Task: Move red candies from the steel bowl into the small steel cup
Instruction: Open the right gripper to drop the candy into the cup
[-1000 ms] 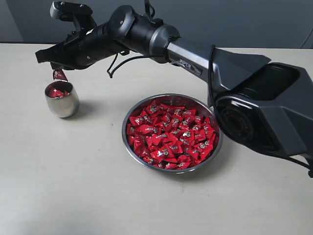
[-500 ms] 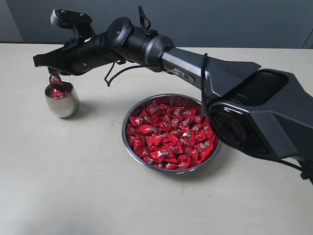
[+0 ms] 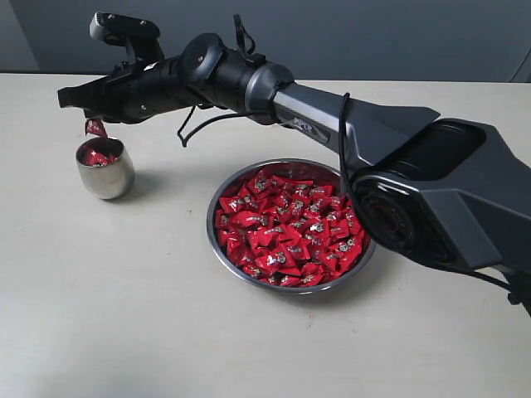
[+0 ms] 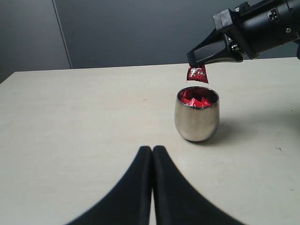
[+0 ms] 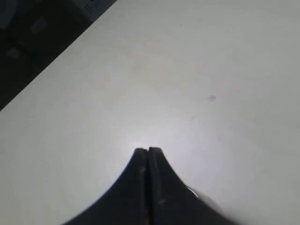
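The steel bowl [image 3: 210, 225] sits mid-table, heaped with red candies [image 3: 286, 228]. Left of it stands the small steel cup [image 3: 105, 176], which holds a few red candies [image 4: 198, 100]. My right gripper [image 3: 65, 98] reaches across above the cup, shut on one red candy [image 3: 95, 128] that hangs just over the cup's mouth [image 4: 197, 74]. In the right wrist view its fingertips [image 5: 148, 151] are pressed together and the candy barely shows. My left gripper [image 4: 152, 149] is shut and empty, high over the table, a short way from the cup [image 4: 197, 119].
The right arm's black links [image 3: 332, 108] and base [image 3: 448, 191] span the table behind and to the right of the bowl. Bare beige tabletop [image 3: 124, 315] lies in front of the cup and bowl.
The right gripper has shifted slightly over the cup. The hanging candy dipped toward the cup's mouth, then came up a little. It stays held.
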